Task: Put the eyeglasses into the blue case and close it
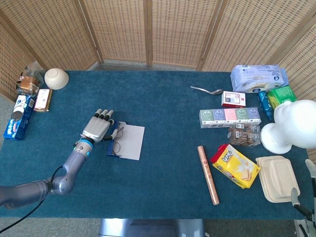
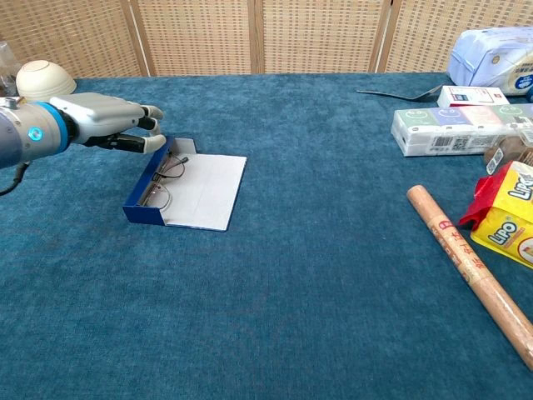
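The blue case lies open left of the table's middle, its white lid flat to the right. The eyeglasses rest folded inside the blue tray, also seen in the head view as thin wire eyeglasses. My left hand is flat with fingers extended and holds nothing. Its fingertips touch the far left end of the case. Only a sliver of my right hand shows at the head view's lower right edge.
A paper-wrapped roll and a yellow snack bag lie right of centre. Boxes, a spoon and a beige container fill the right side. A white bowl and snack packs sit far left.
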Robot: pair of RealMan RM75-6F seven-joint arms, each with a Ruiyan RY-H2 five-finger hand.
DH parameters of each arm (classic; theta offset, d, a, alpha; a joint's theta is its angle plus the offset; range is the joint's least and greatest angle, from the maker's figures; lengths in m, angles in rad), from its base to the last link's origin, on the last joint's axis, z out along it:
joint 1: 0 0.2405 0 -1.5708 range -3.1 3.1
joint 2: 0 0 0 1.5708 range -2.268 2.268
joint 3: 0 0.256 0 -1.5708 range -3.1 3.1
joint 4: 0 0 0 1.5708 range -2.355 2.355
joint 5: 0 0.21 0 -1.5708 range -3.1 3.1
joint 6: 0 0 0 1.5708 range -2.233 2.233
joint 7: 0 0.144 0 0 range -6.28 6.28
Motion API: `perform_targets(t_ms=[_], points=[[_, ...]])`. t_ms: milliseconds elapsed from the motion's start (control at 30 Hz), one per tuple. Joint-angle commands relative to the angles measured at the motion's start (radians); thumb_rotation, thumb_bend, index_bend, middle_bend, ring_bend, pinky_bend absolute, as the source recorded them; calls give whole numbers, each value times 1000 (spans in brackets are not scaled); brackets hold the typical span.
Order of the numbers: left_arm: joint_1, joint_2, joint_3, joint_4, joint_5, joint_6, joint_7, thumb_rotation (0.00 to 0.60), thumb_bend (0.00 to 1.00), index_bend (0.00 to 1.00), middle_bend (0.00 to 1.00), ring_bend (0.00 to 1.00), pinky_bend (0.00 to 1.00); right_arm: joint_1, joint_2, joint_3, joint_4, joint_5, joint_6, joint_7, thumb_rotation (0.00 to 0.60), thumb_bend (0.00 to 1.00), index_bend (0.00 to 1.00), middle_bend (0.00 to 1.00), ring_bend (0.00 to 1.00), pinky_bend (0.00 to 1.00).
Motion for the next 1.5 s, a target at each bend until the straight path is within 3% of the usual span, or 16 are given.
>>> perform_targets(t_ms=[33,467,767,1500], points=[[-19,-20,-7,7,-11,-10,10,0,435,237,0,0,0,-5,0,-1,1,0,6,2,533,480,0,140,131,344],[-101,-101,-41,43,-43,-32,37,0,435,215,0,0,0,-28,2,-4,9,2,33,17,527,482,0,140,131,345],[-134,-125,-35,19,-31,-43,39,0,435,216,0,0,0,-42,2,-4,20,4,47,33,528,481,0,140,130,347],[-93,-38,23,-212,178,25,-65,0,435,230,0,0,0,-44,-1,-3,28,-8,48,45,530,481,0,139,130,347]])
